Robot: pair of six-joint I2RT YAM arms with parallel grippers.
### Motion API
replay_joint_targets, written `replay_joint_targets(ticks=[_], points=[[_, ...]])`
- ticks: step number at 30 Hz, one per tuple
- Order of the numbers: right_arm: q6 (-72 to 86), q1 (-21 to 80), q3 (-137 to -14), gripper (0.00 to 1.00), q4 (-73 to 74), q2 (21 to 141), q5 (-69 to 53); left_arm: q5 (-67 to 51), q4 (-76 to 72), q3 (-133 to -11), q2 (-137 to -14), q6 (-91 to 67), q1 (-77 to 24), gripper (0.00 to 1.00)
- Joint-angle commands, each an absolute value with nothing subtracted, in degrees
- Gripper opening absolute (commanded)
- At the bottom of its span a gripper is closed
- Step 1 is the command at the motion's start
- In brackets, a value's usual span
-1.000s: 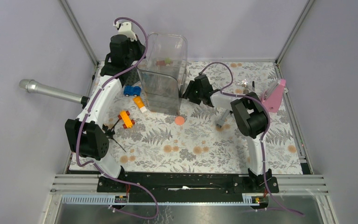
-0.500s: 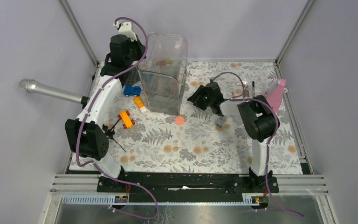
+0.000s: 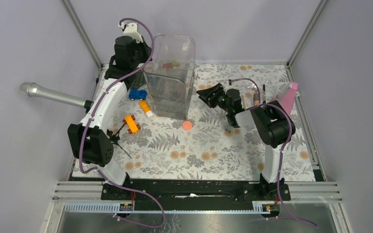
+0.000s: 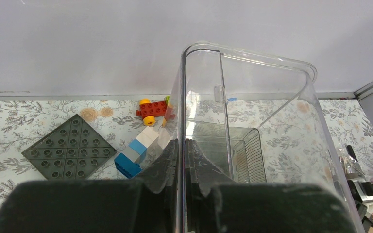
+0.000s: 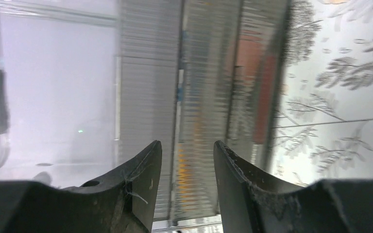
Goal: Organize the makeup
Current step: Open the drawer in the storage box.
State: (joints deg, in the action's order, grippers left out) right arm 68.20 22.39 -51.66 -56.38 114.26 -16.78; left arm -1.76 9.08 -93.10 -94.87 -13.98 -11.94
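1. The clear bin [image 3: 170,77] stands at the back of the mat. A few small pieces [image 3: 171,63] lie outside, seen through its walls, and sorting doesn't look begun.
2. The left gripper [image 4: 182,150] is clamped on the bin's wall. The right gripper [image 5: 183,158] is just right of the bin, jaws apart and empty.
3. A silver metal tube sticks out well left of the bin.
4. The pink palette [image 3: 287,99] is well right of the bin, unsorted.
5. A blue car [image 3: 137,94] and orange car [image 3: 131,124] crowd the bin's left.
6. The coral disc [image 3: 187,125] lies loose just before the bin.
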Motion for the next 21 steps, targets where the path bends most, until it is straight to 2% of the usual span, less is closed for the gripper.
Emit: replay_joint_targets(ticks=[1,21], points=[[75.9,22.5,-53.5,0.51,-69.6,116.5,-20.2,-5.9,17.1,-91.1,-96.6,-14.2,-13.3,0.07],[84.0,22.6,-62.9,0.50,-73.8,127.6,-25.4,-6.1,17.2,-91.2,-96.8,-14.1,-13.3,0.07]])
